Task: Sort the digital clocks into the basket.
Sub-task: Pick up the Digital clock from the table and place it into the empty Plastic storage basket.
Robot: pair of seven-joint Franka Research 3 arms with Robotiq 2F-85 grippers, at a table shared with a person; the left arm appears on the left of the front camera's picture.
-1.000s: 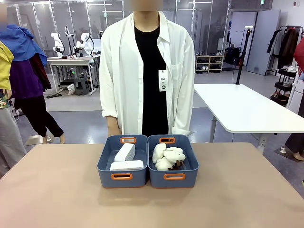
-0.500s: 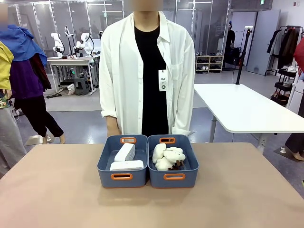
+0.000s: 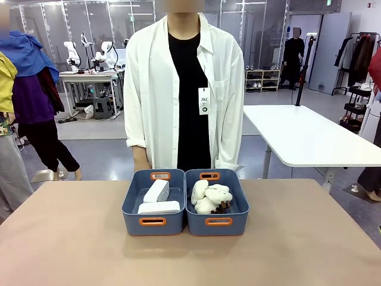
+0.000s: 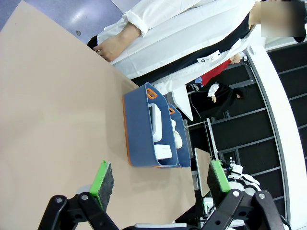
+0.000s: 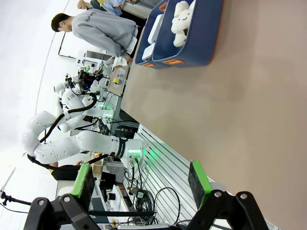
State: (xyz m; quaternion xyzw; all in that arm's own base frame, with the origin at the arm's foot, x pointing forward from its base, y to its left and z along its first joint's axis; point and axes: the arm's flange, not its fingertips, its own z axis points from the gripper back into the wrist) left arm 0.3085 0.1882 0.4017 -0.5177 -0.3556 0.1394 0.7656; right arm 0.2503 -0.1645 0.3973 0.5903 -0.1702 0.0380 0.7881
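Two white digital clocks lie in the left blue basket (image 3: 133, 210) at the table's middle: one clock (image 3: 156, 190) leans toward the back, the other clock (image 3: 159, 207) lies flat at the front. The left wrist view has the same basket (image 4: 136, 122) with a clock (image 4: 163, 151) inside, well beyond my open left gripper (image 4: 159, 178). My right gripper (image 5: 142, 178) is open too and holds nothing, far from the basket (image 5: 142, 57) and a clock (image 5: 154, 28).
A second blue bin (image 3: 238, 211) touches the basket's right side and holds cream plush toys (image 3: 209, 196). A person in a white shirt (image 3: 178, 89) stands right behind the bins. Bare tan tabletop (image 3: 65, 238) surrounds both bins.
Nothing on the table has moved. A person far in the background has walked into sight.
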